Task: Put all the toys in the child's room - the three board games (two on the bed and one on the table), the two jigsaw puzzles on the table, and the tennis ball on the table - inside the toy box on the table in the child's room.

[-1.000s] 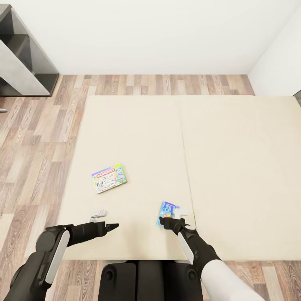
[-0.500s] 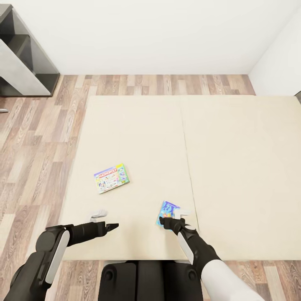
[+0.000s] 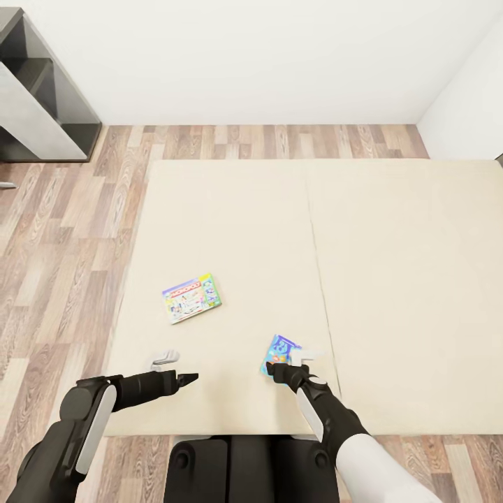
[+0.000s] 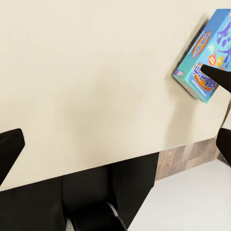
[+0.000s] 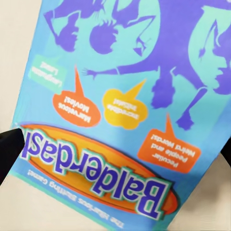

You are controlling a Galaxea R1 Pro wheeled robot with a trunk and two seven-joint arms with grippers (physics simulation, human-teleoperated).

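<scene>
I'm looking down over the bed [image 3: 391, 279], a wide cream surface split by a seam up the middle, with wood floor [image 3: 63, 244] along its left edge and a dark shelf unit [image 3: 38, 98] in the far left corner against the white wall. Nothing sits between my arms and the games. The Monopoly box [image 3: 191, 297] lies flat on the bed's left half, well in from the left edge, colourful lid up, apart from both arms. The Balderdash box [image 3: 279, 351] is blue with purple figures and an orange logo, lying near the bed's near edge just left of the seam. My right end effector [image 3: 283, 371] is right at its near end; in the wrist view the box [image 5: 130, 110] sits between the dark fingertips, jaws apart, and I cannot tell if they touch it. My left end effector [image 3: 187, 378] hovers over bare bed near the near edge, spread wide, empty.
</scene>
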